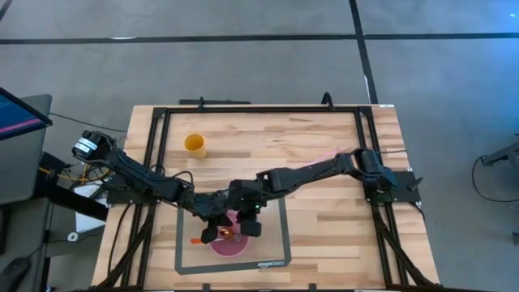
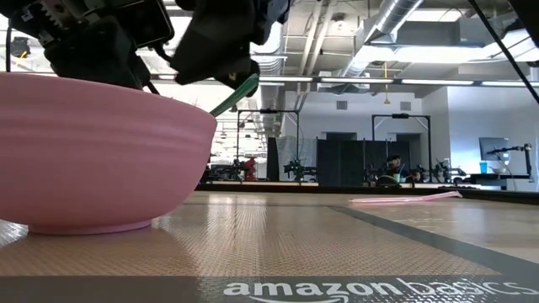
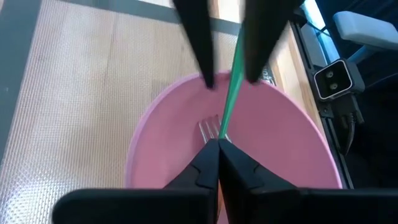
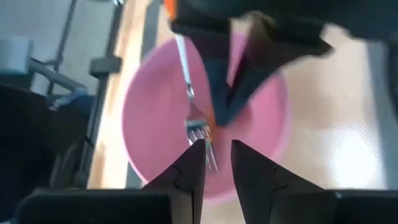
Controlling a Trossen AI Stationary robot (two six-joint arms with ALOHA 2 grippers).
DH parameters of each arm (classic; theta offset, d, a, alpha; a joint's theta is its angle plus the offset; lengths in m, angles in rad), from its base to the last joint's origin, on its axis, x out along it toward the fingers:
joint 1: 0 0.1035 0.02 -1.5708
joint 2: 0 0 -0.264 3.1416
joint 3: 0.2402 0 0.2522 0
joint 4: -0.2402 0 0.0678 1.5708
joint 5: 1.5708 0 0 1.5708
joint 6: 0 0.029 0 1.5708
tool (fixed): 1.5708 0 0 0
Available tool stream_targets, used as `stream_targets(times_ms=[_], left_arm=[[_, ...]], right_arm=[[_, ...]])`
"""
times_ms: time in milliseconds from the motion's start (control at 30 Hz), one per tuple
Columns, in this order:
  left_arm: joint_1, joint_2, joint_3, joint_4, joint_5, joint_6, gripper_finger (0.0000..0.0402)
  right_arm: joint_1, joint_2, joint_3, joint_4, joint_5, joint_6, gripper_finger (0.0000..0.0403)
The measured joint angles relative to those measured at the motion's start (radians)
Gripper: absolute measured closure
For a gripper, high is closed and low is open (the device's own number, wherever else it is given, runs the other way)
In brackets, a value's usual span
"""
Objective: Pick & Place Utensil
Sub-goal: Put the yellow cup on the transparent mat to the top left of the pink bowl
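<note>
A pink bowl [image 1: 231,246] [image 2: 93,160] sits on the dark-bordered mat. Both arms meet above it. My left gripper [image 1: 217,231] [image 3: 217,144] is shut, its tips down in the bowl beside a metal fork [image 4: 194,127] with an orange handle [image 1: 199,241]. My right gripper [image 1: 246,221] [image 4: 217,158] is open. A green utensil handle [image 3: 233,81] [image 2: 240,91] passes between its fingers; I cannot tell whether they touch it. The green handle slants up out of the bowl over its rim. My left gripper is shut on the green utensil [image 3: 211,129], coming slanting down from the table's left. Its own fingers hide the place of contact. The tines are inside the bowl, and the orange handle end [image 4: 168,6] reaches out over the bowl's left rim.
A yellow cup [image 1: 195,144] stands on the far left of the table. A thin pink utensil [image 1: 334,152] [image 2: 404,199] lies on the wood toward the far right. Black frame rails [image 1: 259,108] run around the table top. The two grippers are close together over the bowl.
</note>
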Motion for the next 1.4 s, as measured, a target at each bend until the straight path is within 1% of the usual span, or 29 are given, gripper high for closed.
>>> stream_targets(times_ms=[100, 267, 333, 400, 700, 767, 900, 1000, 1100, 1200, 1267, 1400], left_arm=[[0.0, 0.0, 0.0, 0.011, -0.001, 0.003, 0.0396], [0.0, -0.014, 0.0, 0.034, -0.013, 0.004, 0.0395], [0.0, -0.034, 0.0, 0.034, -0.049, 0.011, 0.0396], [0.0, -0.061, 0.0, 0.037, -0.08, 0.039, 0.0396], [0.002, -0.222, 0.0, 0.016, -0.223, 0.149, 0.0396], [0.002, -0.249, 0.0, 0.018, -0.248, 0.165, 0.0396], [0.003, -0.29, 0.0, 0.016, -0.306, 0.193, 0.0396], [0.004, -0.311, 0.0, 0.0, -0.371, 0.195, 0.0396], [0.004, -0.324, 0.0, -0.036, -0.432, 0.192, 0.0396], [0.005, -0.323, 0.0, -0.054, -0.489, 0.188, 0.0396], [0.005, -0.323, 0.0, -0.055, -0.514, 0.187, 0.0396], [0.033, -0.326, 0.0, -0.059, -0.531, 0.187, 0.0396]], right_arm=[[-0.016, -0.002, 0.04, -0.094, 0.002, -0.023, 0.0332], [-0.039, -0.038, 0.047, -0.171, 0.005, -0.072, 0.0332], [-0.045, -0.057, 0.049, -0.171, 0.008, -0.088, 0.0332], [-0.051, -0.08, 0.048, -0.216, 0.028, -0.103, 0.0332], [-0.059, -0.226, 0.048, -0.403, 0.23, -0.164, 0.0332], [-0.06, -0.263, 0.049, -0.442, 0.248, -0.171, 0.0332], [-0.065, -0.327, 0.049, -0.511, 0.249, -0.203, 0.0332], [-0.072, -0.371, 0.038, -0.523, 0.248, -0.213, 0.0332], [-0.083, -0.421, -0.025, -0.505, 0.244, -0.219, 0.0332], [-0.093, -0.483, -0.139, -0.474, 0.244, -0.213, 0.0332], [-0.103, -0.532, -0.23, -0.414, 0.243, -0.194, 0.0332], [-0.13, -0.642, -0.419, -0.277, 0.24, -0.173, 0.0332]])
